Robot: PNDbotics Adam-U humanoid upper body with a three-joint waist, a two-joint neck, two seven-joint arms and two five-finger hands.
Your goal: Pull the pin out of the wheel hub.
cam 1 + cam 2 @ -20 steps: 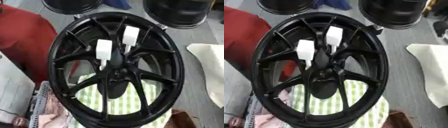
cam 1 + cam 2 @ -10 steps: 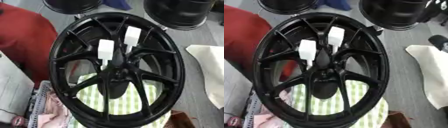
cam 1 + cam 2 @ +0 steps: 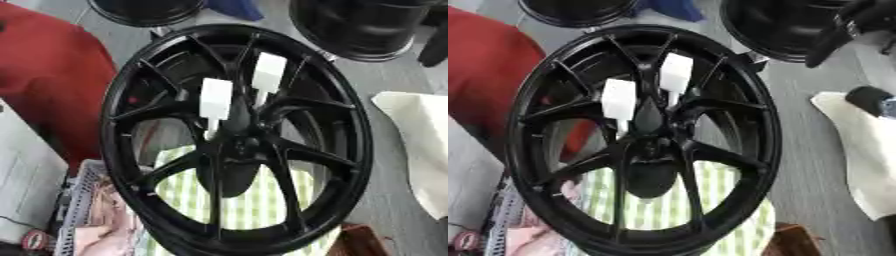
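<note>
A black wheel hub [image 3: 236,145] filled the middle of both views, lying face up with its spokes running out from a dark centre. Two white pins stood in it near the centre: the left pin [image 3: 214,100], a broad white block narrowing to a thin stem that went down into the hub beside a spoke, and the right pin [image 3: 268,74], set a little farther up and just beside the first, likewise seated by its stem. Through the lower gaps between spokes a green-and-white checked cloth [image 3: 254,200] showed beneath the wheel. A red fabric mass [image 3: 48,75] lay to the left, and a pale cloth [image 3: 420,150] to the right on the grey floor. Two more black rims [image 3: 359,25] sat at the far edge. Both eye views showed a dark robot hand [image 3: 846,27] at the upper right, well apart from the pins and touching neither; whether its fingers were open or curled could not be told. The left eye view showed only a fingertip of it.
</note>
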